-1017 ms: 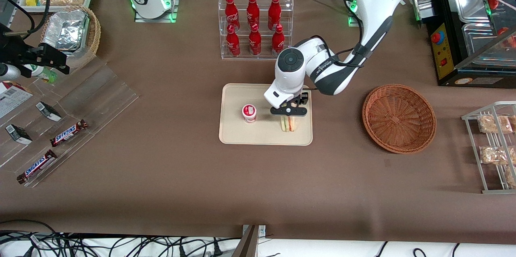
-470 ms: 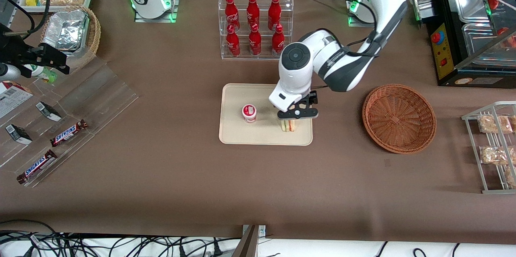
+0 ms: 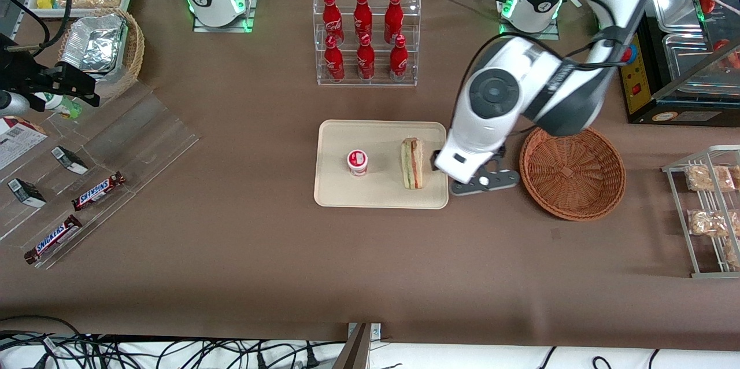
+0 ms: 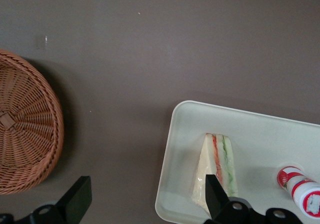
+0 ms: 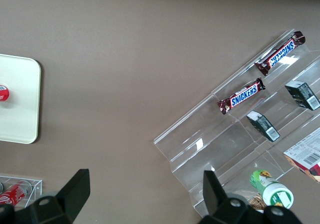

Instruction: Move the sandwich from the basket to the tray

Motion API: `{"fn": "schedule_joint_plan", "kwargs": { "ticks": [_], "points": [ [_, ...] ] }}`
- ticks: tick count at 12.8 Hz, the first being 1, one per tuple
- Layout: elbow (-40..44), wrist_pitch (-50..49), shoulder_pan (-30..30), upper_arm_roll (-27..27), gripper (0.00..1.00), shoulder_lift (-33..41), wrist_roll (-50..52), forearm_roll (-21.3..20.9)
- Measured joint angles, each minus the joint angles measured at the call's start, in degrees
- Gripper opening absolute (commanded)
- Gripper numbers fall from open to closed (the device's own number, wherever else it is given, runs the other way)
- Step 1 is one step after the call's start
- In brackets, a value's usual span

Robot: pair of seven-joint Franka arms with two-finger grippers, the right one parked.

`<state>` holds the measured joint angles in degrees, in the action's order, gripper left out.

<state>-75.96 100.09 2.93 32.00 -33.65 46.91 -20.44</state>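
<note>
Sandwich (image 3: 412, 163) is lying on tray (image 3: 335, 189), basket (image 3: 572, 169) empty; tool (image 3: 484, 180) hovering between them, fingers spread, placement looking done

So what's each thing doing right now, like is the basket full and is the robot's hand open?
sandwich: lying on the tray, let go.
tray: holds the sandwich and a small red-capped bottle.
basket: empty.
hand: open, holding nothing, above the table between tray and basket.
cola bottles: upright in their clear rack.
</note>
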Motion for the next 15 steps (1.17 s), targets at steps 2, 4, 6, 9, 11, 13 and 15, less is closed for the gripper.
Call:
{"fn": "schedule_joint_plan", "kwargs": {
  "ticks": [2, 4, 6, 9, 11, 13, 15],
  "points": [
    [2.8, -2.6, -2.2, 0.0, 1.00, 0.1, -1.8, 0.2],
    [4.2, -3.5, -4.0, 0.0, 1.00, 0.1, -4.6, 0.4],
    [5.0, -4.2, -5.4, 0.0, 1.00, 0.1, -6.5, 0.5],
    [5.1, -4.7, -7.7, 0.0, 1.00, 0.1, -10.9, 0.5],
    [5.2, -4.8, -10.9, -0.1, 1.00, 0.1, -16.1, 1.5],
    [6.2, -4.8, -13.1, -2.4, 1.00, 0.1, -23.3, 6.5],
    [8.2, -5.7, -12.8, -8.4, 1.00, 0.1, -30.5, 10.6]
  ]
}}
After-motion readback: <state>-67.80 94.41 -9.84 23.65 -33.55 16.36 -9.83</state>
